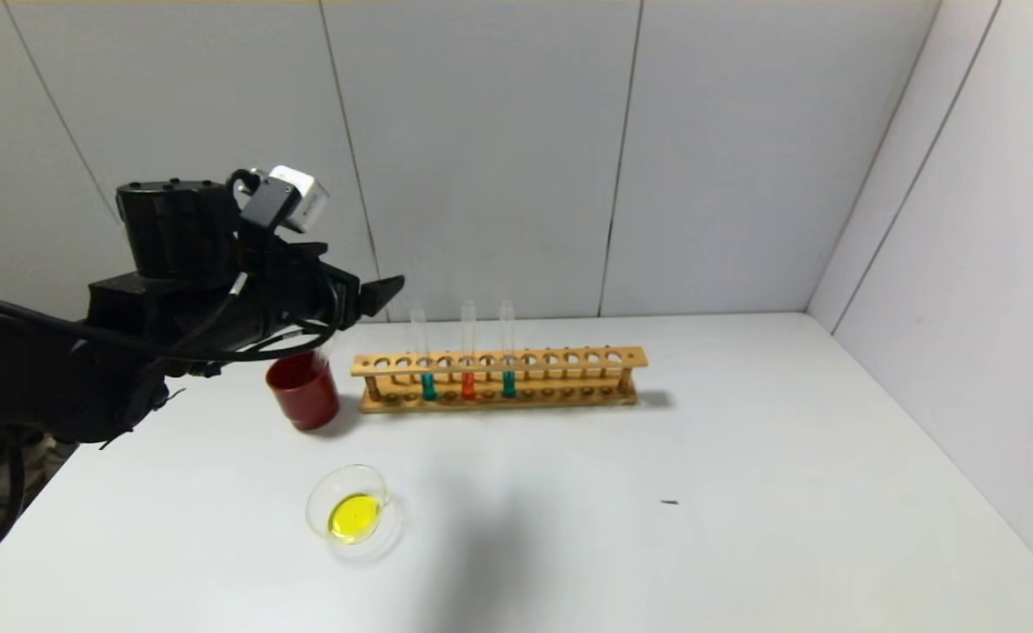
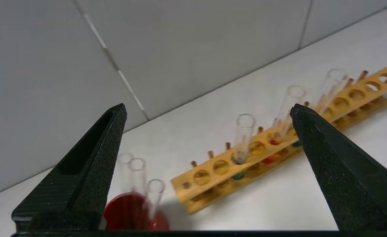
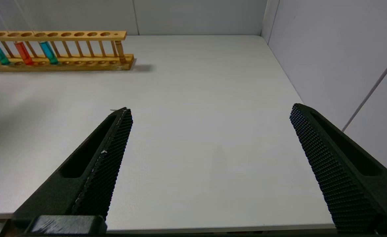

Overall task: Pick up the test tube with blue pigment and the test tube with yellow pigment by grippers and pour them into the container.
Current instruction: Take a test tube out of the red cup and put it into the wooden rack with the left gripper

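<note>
The container [image 1: 340,479], a low clear glass dish, sits near the table's front left with a pool of yellow liquid in it. The test tube with blue pigment [image 1: 508,383] stands in the wooden rack [image 1: 569,359], rightmost of three tubes. No tube holding yellow liquid is in view. My left gripper [image 1: 377,294] hovers open above the dark red cup [image 1: 305,400], nothing between its fingers [image 2: 114,138]. In the left wrist view, clear empty tubes [image 2: 154,197] stand in that cup [image 2: 124,214]. My right gripper [image 3: 211,108] hangs open and empty over the table's near right.
A teal-liquid tube [image 1: 428,385] and an orange-liquid tube [image 1: 468,385] stand left of the blue one in the rack [image 3: 81,34]. The red cup stands just left of the rack's end. Wall panels close the back and right sides.
</note>
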Motion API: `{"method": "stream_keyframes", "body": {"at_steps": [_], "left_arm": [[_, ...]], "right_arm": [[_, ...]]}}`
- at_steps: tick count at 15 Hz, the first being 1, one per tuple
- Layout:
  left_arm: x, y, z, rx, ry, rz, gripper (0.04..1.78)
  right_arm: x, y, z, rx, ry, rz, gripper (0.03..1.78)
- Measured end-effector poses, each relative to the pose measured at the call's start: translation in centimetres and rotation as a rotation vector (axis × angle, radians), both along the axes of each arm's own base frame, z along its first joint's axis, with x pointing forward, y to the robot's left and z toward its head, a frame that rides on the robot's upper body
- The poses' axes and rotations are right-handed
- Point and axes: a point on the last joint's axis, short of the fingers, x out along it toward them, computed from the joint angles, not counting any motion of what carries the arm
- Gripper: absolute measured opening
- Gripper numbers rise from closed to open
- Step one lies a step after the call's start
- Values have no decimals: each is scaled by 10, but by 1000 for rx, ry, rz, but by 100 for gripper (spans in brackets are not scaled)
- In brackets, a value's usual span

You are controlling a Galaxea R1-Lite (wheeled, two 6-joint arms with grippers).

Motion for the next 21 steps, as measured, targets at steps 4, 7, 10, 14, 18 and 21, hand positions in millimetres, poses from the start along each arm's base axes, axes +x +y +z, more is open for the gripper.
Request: {"method": "stream_keyframes", "body": {"at_steps": [4, 7, 10, 14, 18, 21], "left_arm": [[10, -16, -23, 9, 63, -33, 175], [22, -22, -44, 22, 115, -40, 175], [35, -27, -60, 19, 102, -42, 175], [49, -32, -76, -4, 125, -38, 174], [56, -34, -85, -6, 145, -35, 147], [62, -36, -90, -4, 150, -36, 99]], "right_arm": [[0, 0, 0, 0, 0, 0, 175], [0, 0, 0, 0, 0, 0, 175], [0, 0, 0, 0, 0, 0, 175], [0, 0, 0, 0, 0, 0, 175], [0, 0, 0, 0, 0, 0, 175], [0, 0, 0, 0, 0, 0, 175]]}}
